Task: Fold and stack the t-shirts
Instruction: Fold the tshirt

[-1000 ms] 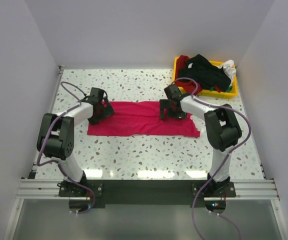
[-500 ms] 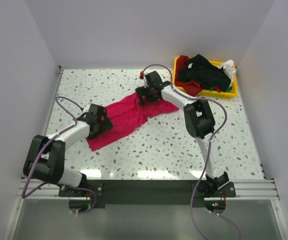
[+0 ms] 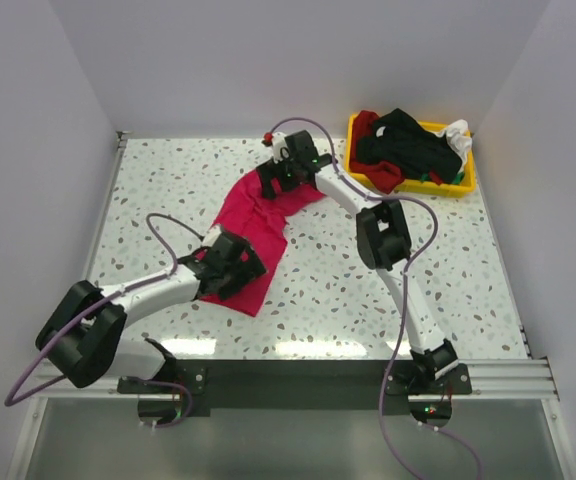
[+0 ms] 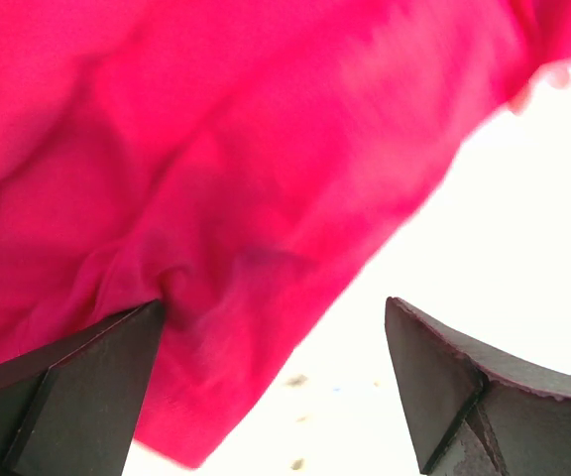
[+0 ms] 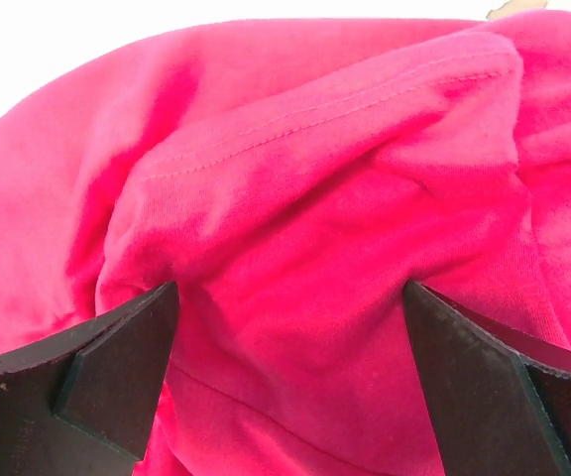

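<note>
The crimson-pink t-shirt (image 3: 258, 220) lies folded into a long strip, slanting across the table from far centre to near left. My left gripper (image 3: 231, 266) is down on its near end, jaws wide open; in the left wrist view (image 4: 274, 305) the cloth (image 4: 216, 178) touches the left finger and bare table shows by the right one. My right gripper (image 3: 283, 172) is down on the far end, jaws wide open, with bunched cloth (image 5: 305, 228) between them in the right wrist view (image 5: 290, 288). Black (image 3: 408, 145), dark red (image 3: 366, 125), white (image 3: 458, 130) and green (image 3: 430, 177) shirts lie heaped in the bin.
The yellow plastic bin (image 3: 465, 182) stands at the far right corner of the speckled table (image 3: 368, 290). White walls close in the table on the left, back and right. Both arms' cables loop over the table.
The shirt has swung from lying straight across the table to a steep diagonal. My left gripper came nearer and rightward with its end; my right gripper went farther and leftward with the other end.
</note>
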